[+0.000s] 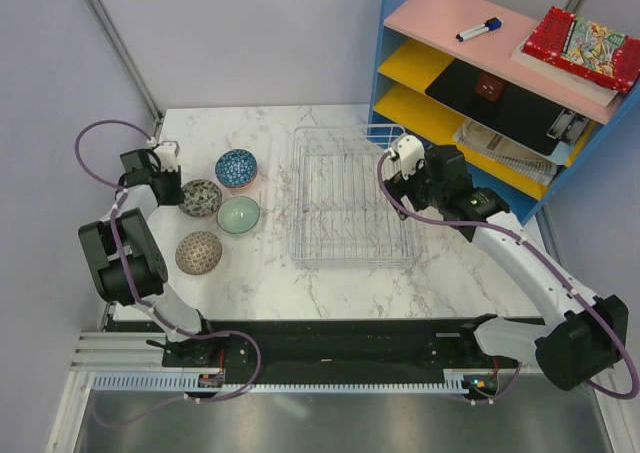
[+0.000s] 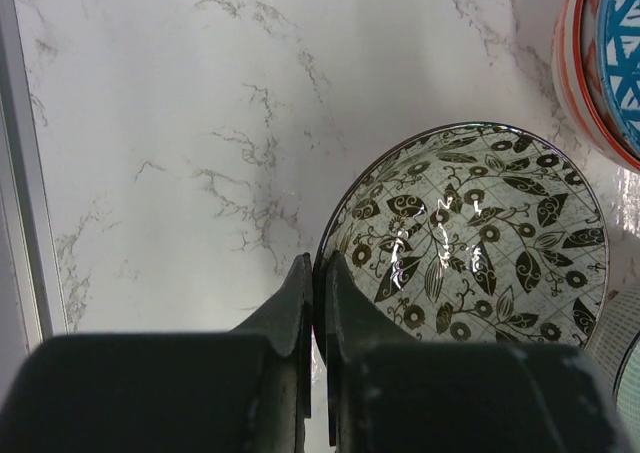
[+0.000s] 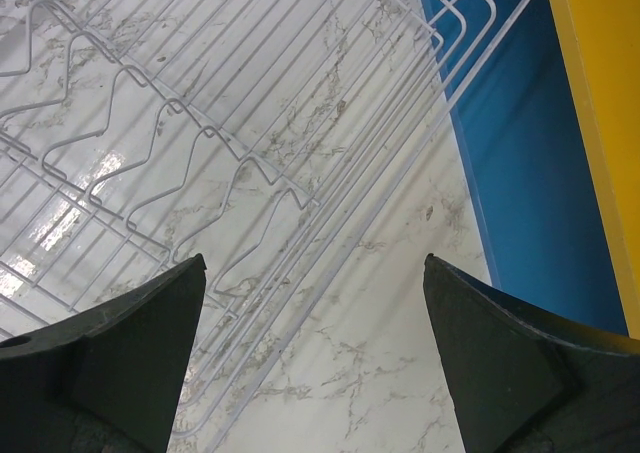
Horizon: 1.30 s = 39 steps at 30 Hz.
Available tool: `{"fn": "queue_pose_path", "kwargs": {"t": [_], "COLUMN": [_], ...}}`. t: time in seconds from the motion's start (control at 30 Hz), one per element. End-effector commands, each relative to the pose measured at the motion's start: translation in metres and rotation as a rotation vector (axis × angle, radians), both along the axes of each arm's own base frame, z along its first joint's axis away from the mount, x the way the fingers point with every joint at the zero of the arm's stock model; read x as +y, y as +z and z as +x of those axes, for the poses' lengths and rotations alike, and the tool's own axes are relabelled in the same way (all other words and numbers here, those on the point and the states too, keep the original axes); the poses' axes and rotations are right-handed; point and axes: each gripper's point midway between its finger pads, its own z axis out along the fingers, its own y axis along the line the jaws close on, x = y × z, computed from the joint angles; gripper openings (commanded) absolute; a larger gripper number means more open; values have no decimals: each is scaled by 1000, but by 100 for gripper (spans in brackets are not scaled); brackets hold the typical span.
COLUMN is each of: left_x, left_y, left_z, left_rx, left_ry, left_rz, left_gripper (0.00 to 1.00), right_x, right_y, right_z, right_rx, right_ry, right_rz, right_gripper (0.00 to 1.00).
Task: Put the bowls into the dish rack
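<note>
while left gripper [image 2: 316, 273] pinches leaf-patterned bowl [image 2: 470, 233] rim | right gripper [image 3: 312, 273] spread over dish rack [image 1: 355, 198] edge

You're looking at a blue-and-white bowl [image 1: 237, 168] with an orange-striped outside, a leaf-and-flower bowl [image 2: 470, 243] in black on a pale grid, a mint bowl [image 1: 239, 214] and a speckled brown bowl [image 1: 198, 252] — all on a white, grey-veined marble table [image 1: 250, 283].

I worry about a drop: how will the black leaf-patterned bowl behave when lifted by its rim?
The leaf-patterned bowl looks like glazed ceramic, so probably stiff and breakable. Glare inside suggests a slick surface; the left pincer, pinching just the rim, might slip. Gripped at one edge only, it will likely tilt.
</note>
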Motion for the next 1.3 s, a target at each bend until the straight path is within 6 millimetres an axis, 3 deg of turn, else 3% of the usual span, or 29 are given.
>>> {"fn": "queue_pose_path", "kwargs": {"t": [0.0, 0.07, 0.2, 0.43, 0.57, 0.67, 0.7, 0.77, 0.8, 0.87, 0.9, 1.07, 1.27], "left_x": [10, 5, -10, -14, -30, -62, -84, -108, -133, -158, -184, -236, -284], "left_y": [28, 39, 83, 118, 143, 158, 158, 165, 170, 175, 174, 188, 183], "left_z": [4, 1, 2, -3, -5, -12, -15, -18, -21, -26, -29, -33, -41], "left_rx": [-35, -38, -108, -138, -154, -149, -137, -143, -149, -139, -127, -80, -23], "left_ry": [-9, -26, -90, -119, -178, -275, -332, -404, -471, -536, -609, -738, -862], "left_rz": [45, 34, 6, 35, 30, 40, 36, 49, 53, 56, 48, -32, -47], "left_gripper": [2, 2, 2, 2, 2, 2, 2, 2, 2, 2, 2, 2, 2], "right_x": [10, 15, 32, 57, 81, 107, 112, 131, 136, 150, 154, 180, 205], "right_y": [12, 17, 32, 62, 82, 99, 101, 104, 104, 104, 103, 103, 92], "right_z": [-3, -5, -11, -13, -24, -37, -41, -53, -56, -64, -64, -76, -78], "right_rx": [-25, -28, -45, -81, -128, -183, -193, -216, -219, -226, -230, -258, -275], "right_ry": [68, 98, 173, 267, 359, 453, 472, 534, 546, 590, 598, 655, 671], "right_rz": [27, 32, 28, 27, 20, -13, -31, -58, -69, -82, -90, -113, -191], "right_gripper": [96, 96, 98, 97, 98, 98, 98, 97, 97, 96, 96, 92, 90]}}
